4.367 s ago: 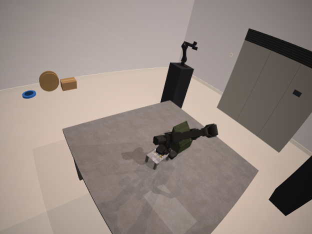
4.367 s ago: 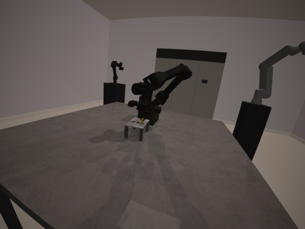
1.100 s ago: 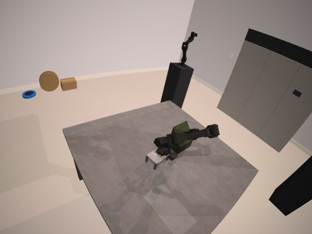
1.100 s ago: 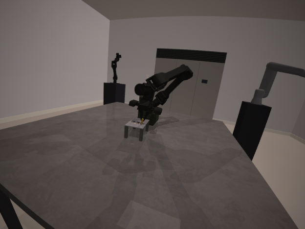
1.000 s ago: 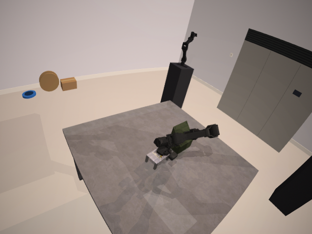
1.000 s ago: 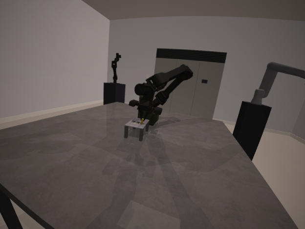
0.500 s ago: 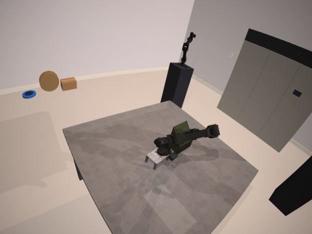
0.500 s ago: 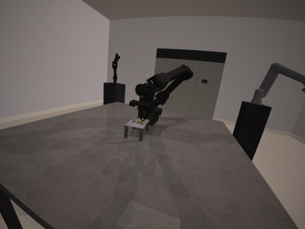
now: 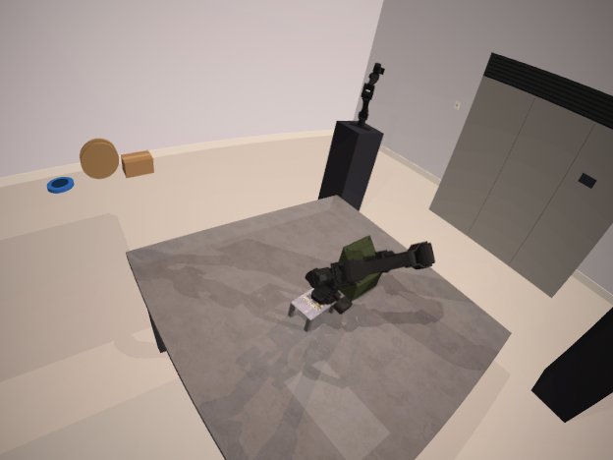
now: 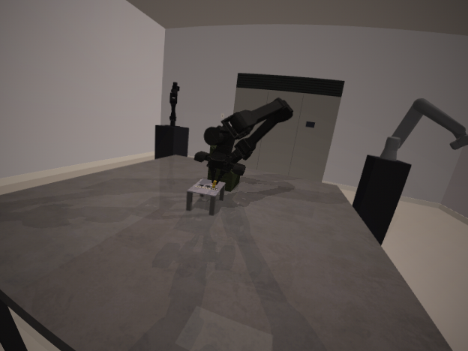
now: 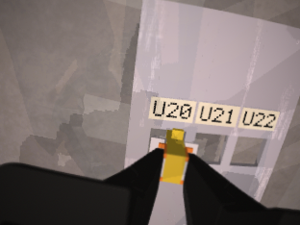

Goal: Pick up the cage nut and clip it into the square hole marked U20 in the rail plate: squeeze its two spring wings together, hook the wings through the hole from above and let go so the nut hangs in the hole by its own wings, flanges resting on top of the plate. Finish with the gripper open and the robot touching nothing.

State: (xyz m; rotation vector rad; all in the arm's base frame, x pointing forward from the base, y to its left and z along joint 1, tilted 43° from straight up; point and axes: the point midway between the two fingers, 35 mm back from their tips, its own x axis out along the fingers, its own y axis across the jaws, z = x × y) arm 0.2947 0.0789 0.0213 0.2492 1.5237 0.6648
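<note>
By the U20 label, the claw (image 9: 318, 305) (image 10: 214, 179) (image 11: 173, 158) pinches the yellow cage nut (image 9: 319, 305) (image 10: 214, 184) (image 11: 174, 165) over that hole in the rail plate (image 9: 309, 310) (image 10: 204, 191) (image 11: 207, 62). Right of it sit the U21 hole (image 11: 212, 149), then U22's (image 11: 247, 150).

The black six-joint arm (image 9: 363, 268) (image 10: 247, 126) bends downward, its black parallel-jaw gripper (image 9: 320, 303) (image 10: 214, 181) (image 11: 173, 158) closed on something.

The top view is warm and fairly bright, the exterior view dimmer. Overlapping soft shadows cross the table (image 9: 396, 356) (image 10: 226, 302) toward its near edge. Fine detail looks soft; the wrist view's labels (image 11: 172, 110) read clearly.
</note>
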